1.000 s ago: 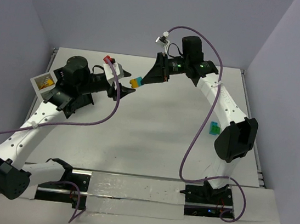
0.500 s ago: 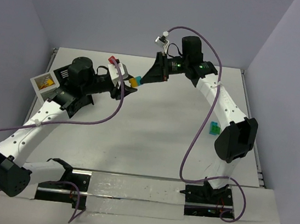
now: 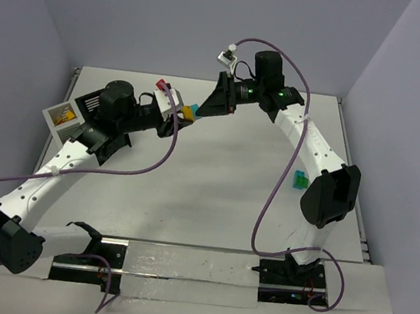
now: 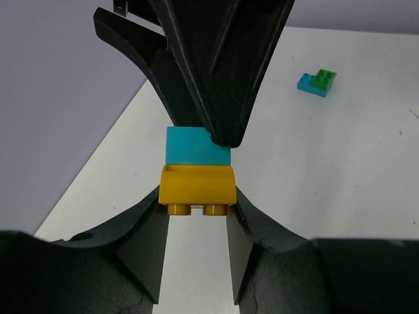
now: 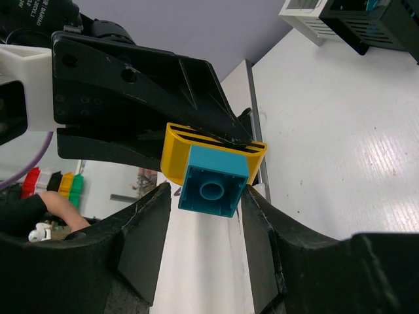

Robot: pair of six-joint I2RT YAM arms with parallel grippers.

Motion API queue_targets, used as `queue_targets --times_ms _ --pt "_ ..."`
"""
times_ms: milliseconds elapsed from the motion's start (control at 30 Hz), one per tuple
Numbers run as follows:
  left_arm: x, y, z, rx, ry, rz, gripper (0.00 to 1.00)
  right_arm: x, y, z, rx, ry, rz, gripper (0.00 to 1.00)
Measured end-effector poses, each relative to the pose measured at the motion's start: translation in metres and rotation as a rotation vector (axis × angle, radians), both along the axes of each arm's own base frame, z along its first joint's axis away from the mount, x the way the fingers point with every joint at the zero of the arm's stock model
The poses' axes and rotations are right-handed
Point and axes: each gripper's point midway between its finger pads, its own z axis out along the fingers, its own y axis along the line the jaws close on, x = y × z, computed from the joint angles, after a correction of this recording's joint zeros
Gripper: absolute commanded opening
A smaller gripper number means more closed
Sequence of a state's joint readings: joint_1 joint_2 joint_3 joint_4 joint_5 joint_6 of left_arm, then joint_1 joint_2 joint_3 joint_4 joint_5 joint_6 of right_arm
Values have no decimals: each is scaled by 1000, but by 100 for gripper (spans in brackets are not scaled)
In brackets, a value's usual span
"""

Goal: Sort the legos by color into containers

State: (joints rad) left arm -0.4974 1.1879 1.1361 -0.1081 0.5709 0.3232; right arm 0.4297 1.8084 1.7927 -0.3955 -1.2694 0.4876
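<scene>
**Joined yellow-and-cyan stack held in the air between both tools, over the far part of the surface point(image 3: 214, 181).**

The left tool point(image 4: 198, 199) is clamped on the yellow brick point(image 4: 198, 184). Pressed onto it just beyond is the cyan brick point(image 4: 193, 145), which lies between the fingers of the right tool point(image 5: 208, 196). Whether those fingers grip it or stand slack, I cannot tell. The stack's long axis runs from tool to tool, with the yellow end toward the left arm and the cyan hollow underside toward the right. Any pull-apart would likely go along that line. The containers point(image 3: 52, 121) sit beside the left arm.
</scene>
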Motion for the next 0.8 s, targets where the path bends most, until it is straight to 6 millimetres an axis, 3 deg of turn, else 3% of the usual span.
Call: queue_targets --times_ms 200,533,633,700,800 --pt "0 -3 3 12 -27 3 3 0 1 2 5 6 -1 52" --pt "4 -6 5 72 -124 31 0 4 1 3 14 26 -10 31" --pt "5 -6 5 94 -153 45 0 6 1 3 21 22 -11 19" --pt "7 -6 5 104 -166 57 0 8 1 3 25 20 -11 1" --pt "8 -5 4 116 -174 69 0 9 1 2 30 16 -11 0"
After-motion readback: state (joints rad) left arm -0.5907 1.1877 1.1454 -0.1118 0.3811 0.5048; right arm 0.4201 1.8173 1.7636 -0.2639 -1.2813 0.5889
